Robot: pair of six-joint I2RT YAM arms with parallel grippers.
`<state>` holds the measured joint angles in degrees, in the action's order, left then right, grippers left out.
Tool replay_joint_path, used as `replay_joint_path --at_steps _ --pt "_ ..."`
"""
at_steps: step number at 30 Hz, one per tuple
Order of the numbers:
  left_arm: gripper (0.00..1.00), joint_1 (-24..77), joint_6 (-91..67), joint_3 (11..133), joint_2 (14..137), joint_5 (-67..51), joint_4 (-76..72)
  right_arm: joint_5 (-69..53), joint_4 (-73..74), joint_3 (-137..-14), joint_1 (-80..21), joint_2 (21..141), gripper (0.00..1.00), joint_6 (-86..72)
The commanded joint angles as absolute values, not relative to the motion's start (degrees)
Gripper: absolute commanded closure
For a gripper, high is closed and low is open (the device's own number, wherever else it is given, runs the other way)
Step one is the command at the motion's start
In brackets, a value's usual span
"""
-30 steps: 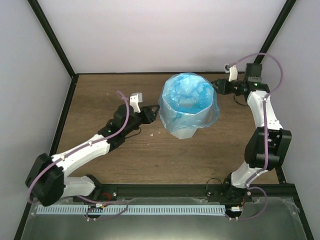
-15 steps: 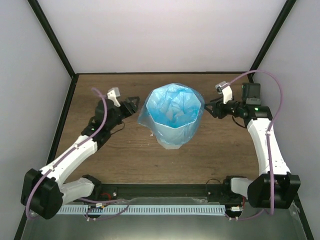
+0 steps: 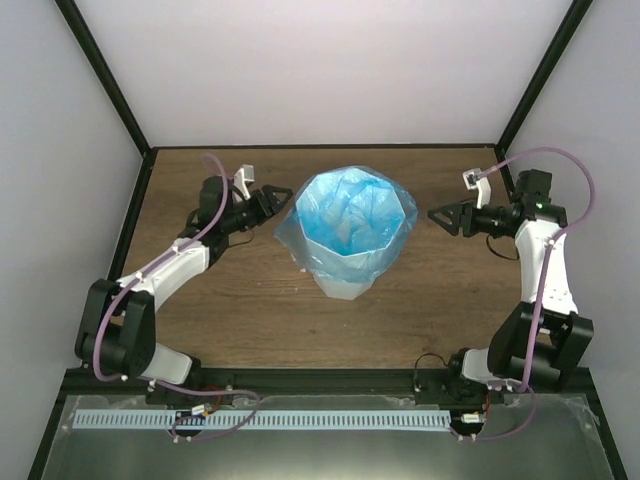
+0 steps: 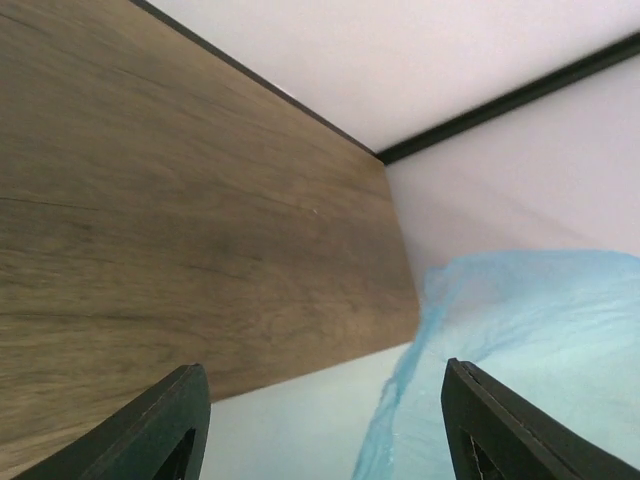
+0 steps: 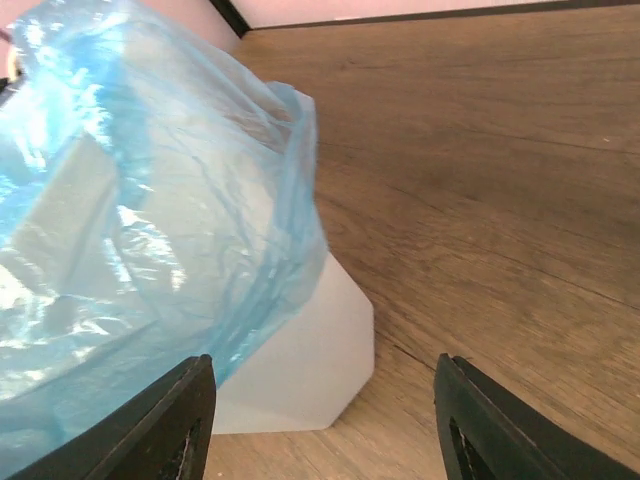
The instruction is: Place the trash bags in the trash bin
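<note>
The light-blue bag (image 3: 350,212) sits in the white bin (image 3: 345,288). Its mouth is spread open and its edge is folded down over the rim, hanging partway down the outer walls. The bare lower part of the bin shows beneath the film. The bin stands upright near the middle of the wooden bench (image 3: 220,300).

From the right wrist the film looks wrinkled and glossy, draped loosely over the bin's faceted wall.

The left hand (image 3: 281,202) points at the bag's left edge from just beside it; whether it touches the film cannot be told. Its fingers (image 4: 170,420) are spread wide with nothing between them.

The right hand (image 3: 438,218) is near the bin's right side, with a strip of bench between them. It also points toward the bin, and its fingers (image 5: 170,410) are wide apart and empty.
</note>
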<state>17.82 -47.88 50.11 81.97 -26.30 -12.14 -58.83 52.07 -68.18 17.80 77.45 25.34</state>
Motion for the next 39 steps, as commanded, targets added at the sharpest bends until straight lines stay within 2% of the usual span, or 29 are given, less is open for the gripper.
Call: replay_joint_path --at_steps 1,9,16,24,32,36,39 --pt "0.35 18.99 -49.31 52.50 84.39 -36.16 -18.49 -67.03 53.74 -67.90 17.45 77.65 0.38 26.85" --pt "0.45 22.61 -46.38 52.45 87.78 -39.34 -18.63 -65.12 50.59 -66.40 9.78 81.30 0.38 23.22" --pt "0.57 23.78 -44.67 49.32 90.05 -37.64 -18.80 -54.95 42.09 -62.03 5.81 85.58 0.49 16.26" --pt "0.61 24.67 -43.06 46.27 92.18 -32.85 -17.42 -50.43 39.00 -58.09 5.83 91.08 0.52 16.44" --pt "0.61 24.57 -41.70 45.87 91.66 -29.92 -12.79 -49.05 38.45 -55.80 5.93 90.76 0.52 17.13" --pt "0.48 23.20 -42.25 45.71 87.32 -22.75 -2.02 -46.72 39.47 -56.06 7.30 88.98 0.51 17.65" --pt "0.42 20.55 -44.96 41.31 80.15 -21.43 -0.53 -48.31 41.90 -57.52 11.11 87.43 0.51 18.92"
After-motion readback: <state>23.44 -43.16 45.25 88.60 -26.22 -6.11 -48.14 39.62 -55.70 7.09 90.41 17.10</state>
